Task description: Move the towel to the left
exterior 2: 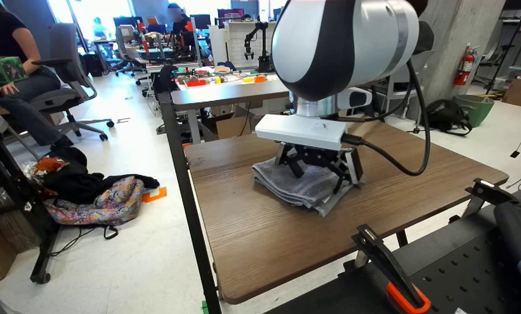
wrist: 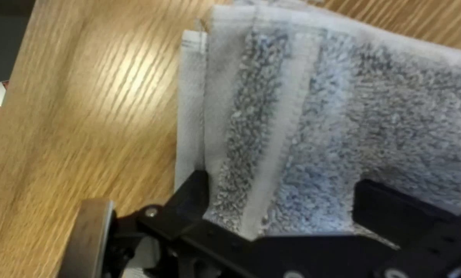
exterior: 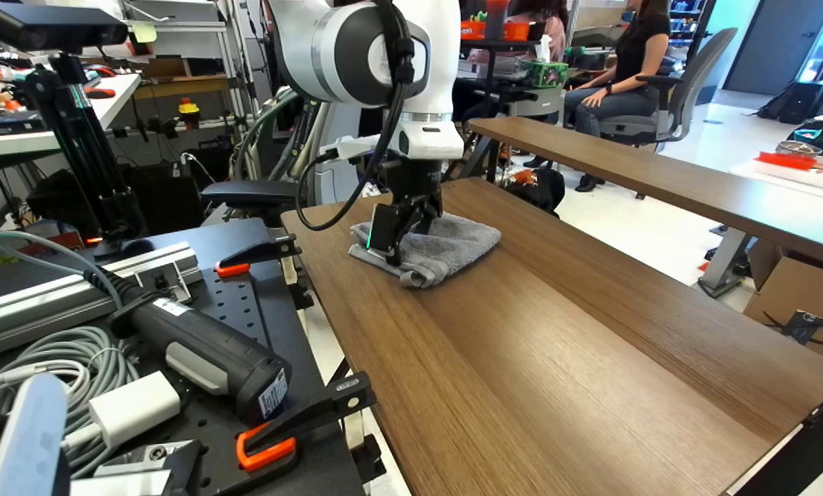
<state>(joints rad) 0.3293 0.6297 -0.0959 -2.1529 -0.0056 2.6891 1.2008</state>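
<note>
Black perforated plate stands nearest in an exterior view, beside the wood-grain tabletop. On that lies the folded grey terry towel, beneath my pincer, fingers spread wide. I judge this the grasping step: next I should pinch the fold, then draw it left. My fingers are right at the towel; the wrist view shows it.
</note>
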